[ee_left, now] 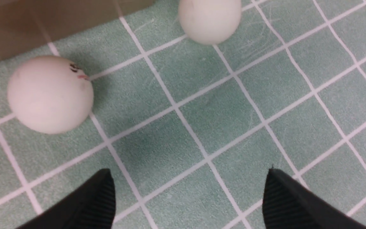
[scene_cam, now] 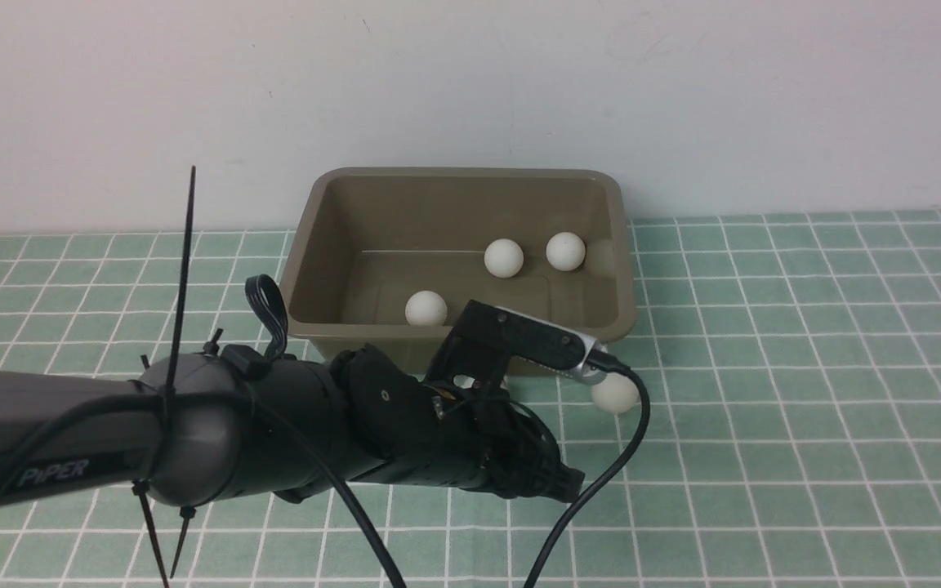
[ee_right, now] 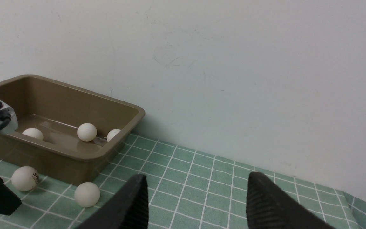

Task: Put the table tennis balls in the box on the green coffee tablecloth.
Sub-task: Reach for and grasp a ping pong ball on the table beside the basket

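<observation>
Two of the small matte white table tennis balls are not yet in the box: a marked ball [ee_left: 50,94] with a small dark print and a plain ball [ee_left: 210,19]; both rest on the mint-green, white-gridded coffee tablecloth [ee_left: 221,114], just outside the near wall of the olive-brown rectangular plastic box [scene_cam: 314,245]; three more balls [scene_cam: 504,258] lie on the box floor. From the left gripper [ee_left: 186,203] both loose balls lie beyond the fingertips, on the box side; the marked ball sits outside the line of one of the fingers [ee_left: 91,203], while the plain ball lies farther ahead and close to the midline; the jaws stand spread wide with only cloth between them, grasping nothing. A ball has no long axis, so the approach angle probably matters little; the coming move seems to turn on carrying the jaws forward until one ball sits between them. The left arm is clearly the nearer; the right gripper [ee_right: 195,203], likewise released and empty, hangs well back from the box and does not show in the front view. There the left arm's wrist camera [scene_cam: 536,339] hides the marked ball and clips the plain ball; the left fingertips cannot be made out; the left wrist view cuts off part of the plain ball.
</observation>
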Action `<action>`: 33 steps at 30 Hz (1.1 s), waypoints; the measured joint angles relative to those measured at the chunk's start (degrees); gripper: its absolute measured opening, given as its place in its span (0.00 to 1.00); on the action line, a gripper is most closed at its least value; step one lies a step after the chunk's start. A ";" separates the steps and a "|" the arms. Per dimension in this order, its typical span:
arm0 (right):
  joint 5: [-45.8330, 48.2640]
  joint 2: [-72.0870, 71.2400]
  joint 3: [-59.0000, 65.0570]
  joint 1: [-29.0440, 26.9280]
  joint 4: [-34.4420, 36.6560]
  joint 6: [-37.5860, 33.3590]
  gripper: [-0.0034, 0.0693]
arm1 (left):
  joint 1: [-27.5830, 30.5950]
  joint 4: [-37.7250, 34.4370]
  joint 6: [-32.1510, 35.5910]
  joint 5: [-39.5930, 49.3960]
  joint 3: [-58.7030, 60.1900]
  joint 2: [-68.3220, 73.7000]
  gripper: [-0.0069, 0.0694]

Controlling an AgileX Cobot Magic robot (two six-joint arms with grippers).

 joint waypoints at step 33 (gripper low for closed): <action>-1.59 0.00 0.00 0.00 -0.11 -0.40 0.58 | 5.58 -1.46 2.29 -5.97 -2.24 3.00 0.83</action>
